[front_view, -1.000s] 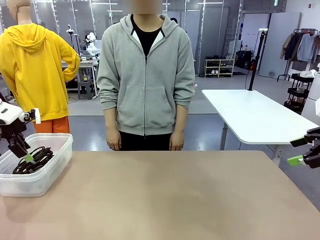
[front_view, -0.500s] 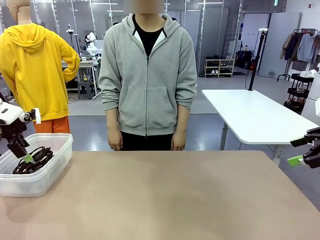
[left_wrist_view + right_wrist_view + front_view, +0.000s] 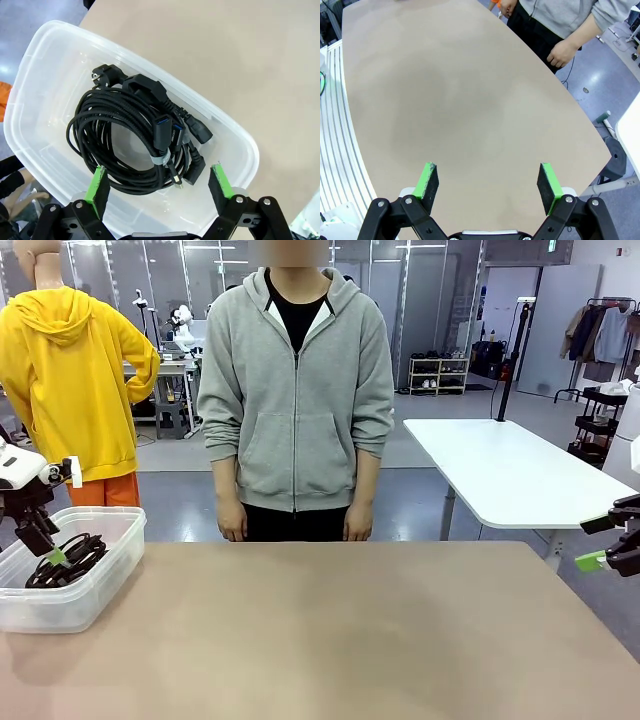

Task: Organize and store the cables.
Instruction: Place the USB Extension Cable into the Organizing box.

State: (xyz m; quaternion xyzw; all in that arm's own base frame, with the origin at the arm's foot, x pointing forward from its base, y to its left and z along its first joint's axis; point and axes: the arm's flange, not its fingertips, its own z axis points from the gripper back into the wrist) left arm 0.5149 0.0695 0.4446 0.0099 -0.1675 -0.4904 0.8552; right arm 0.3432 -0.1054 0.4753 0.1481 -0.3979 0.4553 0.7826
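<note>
**Observer:** Where are you in the job?

**Me:** Near the end, I judge. The cables (image 3: pixel 142 137) lie coiled together inside the clear plastic bin (image 3: pixel 45 65) at the desk's (image 3: pixel 340 630) left edge. My left end effector (image 3: pixel 157 184) hangs just above them with its fingers apart and nothing between the green pads (image 3: pixel 96 184). In the front view it (image 3: pixel 50 548) sits over the bin (image 3: pixel 100 590), close to the coils (image 3: pixel 68 558).

**Observer:** And your other arm?

**Me:** My right end effector (image 3: pixel 487 186) is also spread wide and empty, held off at the desk's right edge (image 3: pixel 605 558), well apart from the bin. Below it I see only bare desk surface.

**Observer:** Any cables left outside?

**Me:** I see none on the desk. The person (image 3: pixel 295 390) stands at the far side with arms down, hands (image 3: pixel 563 51) holding nothing.

**Observer:** So what does the next move call for?

**Me:** My guess: lift the left arm straight up, clear of the bin, without snagging a loop on a pad. One coil is bound by a pale tie (image 3: pixel 160 160); the others look looser and could catch.

**Observer:** Anything to read? Brands, labels?

**Me:** No legible writing. One plug (image 3: pixel 162 132) has a blue insert with a small mark beside it, too small to make out. The bin carries no label I can see.
</note>
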